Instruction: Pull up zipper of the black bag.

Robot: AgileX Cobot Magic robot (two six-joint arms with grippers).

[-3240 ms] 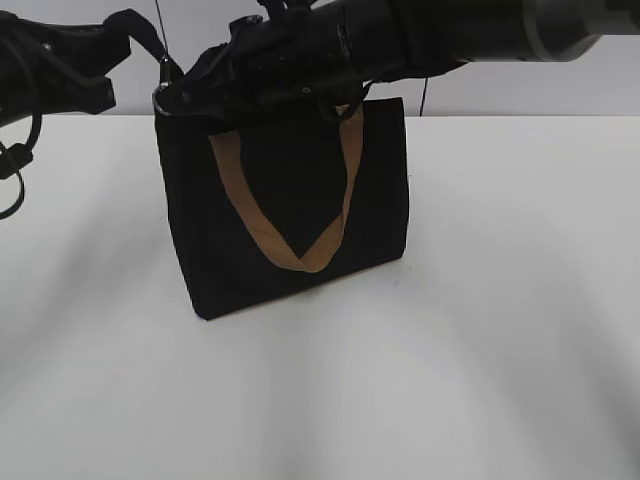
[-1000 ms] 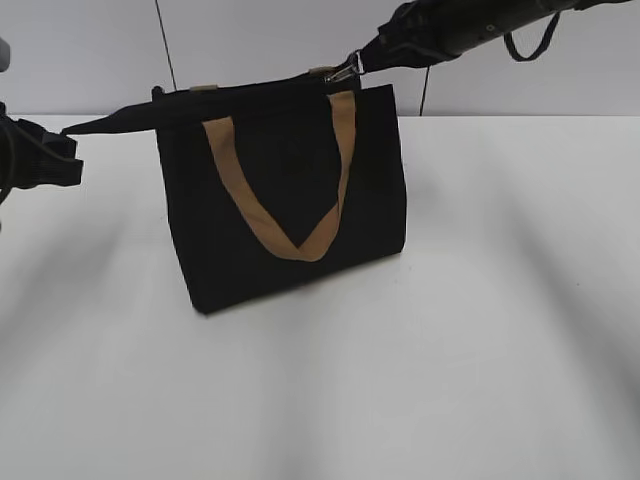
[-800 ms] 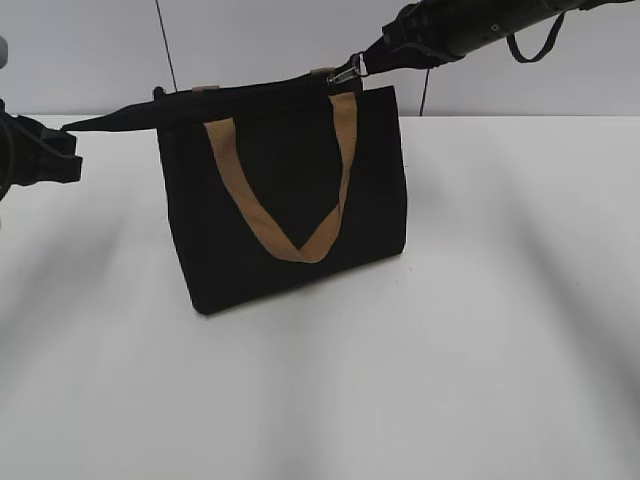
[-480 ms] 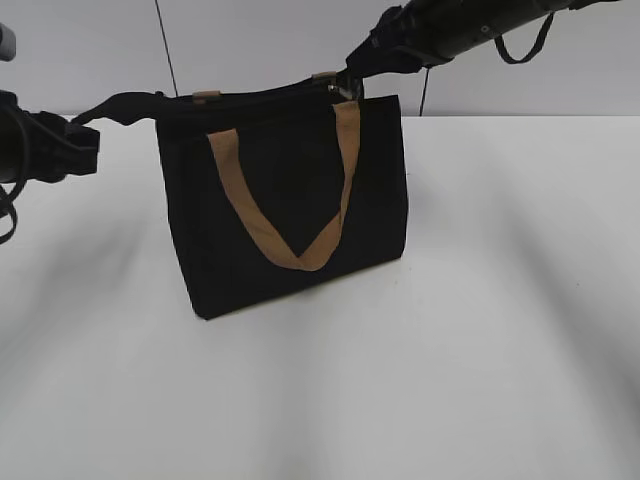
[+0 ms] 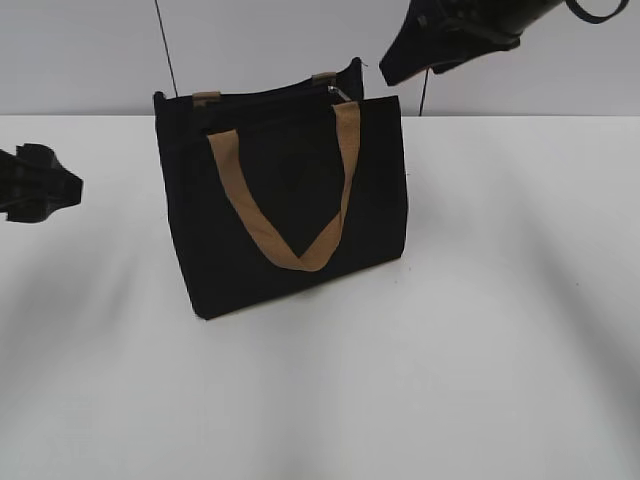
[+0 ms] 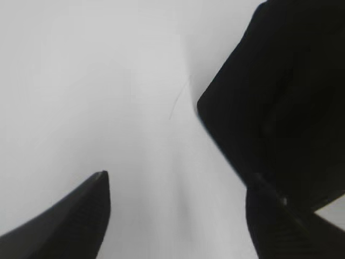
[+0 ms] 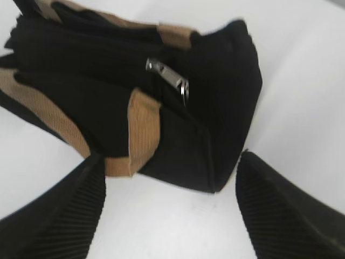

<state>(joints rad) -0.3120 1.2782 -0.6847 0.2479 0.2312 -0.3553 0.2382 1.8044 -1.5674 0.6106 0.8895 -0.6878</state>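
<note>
The black bag (image 5: 290, 200) with tan handles stands upright on the white table; it also shows in the right wrist view (image 7: 205, 108) and in the left wrist view (image 6: 285, 91). Its silver zipper pull (image 7: 168, 80) lies at the right end of the top, also in the exterior view (image 5: 338, 93). My right gripper (image 7: 170, 172) is open and empty, above and to the right of the bag (image 5: 400, 70). My left gripper (image 6: 175, 183) is open and empty, to the left of the bag (image 5: 70, 187).
The white table (image 5: 450, 350) spreads round the bag. A thin black cable (image 5: 165, 45) hangs against the grey wall behind the bag.
My right gripper has let go of the zipper pull and risen up to the right. My left gripper has let go of the bag's left tab and drawn back. The top has settled.
</note>
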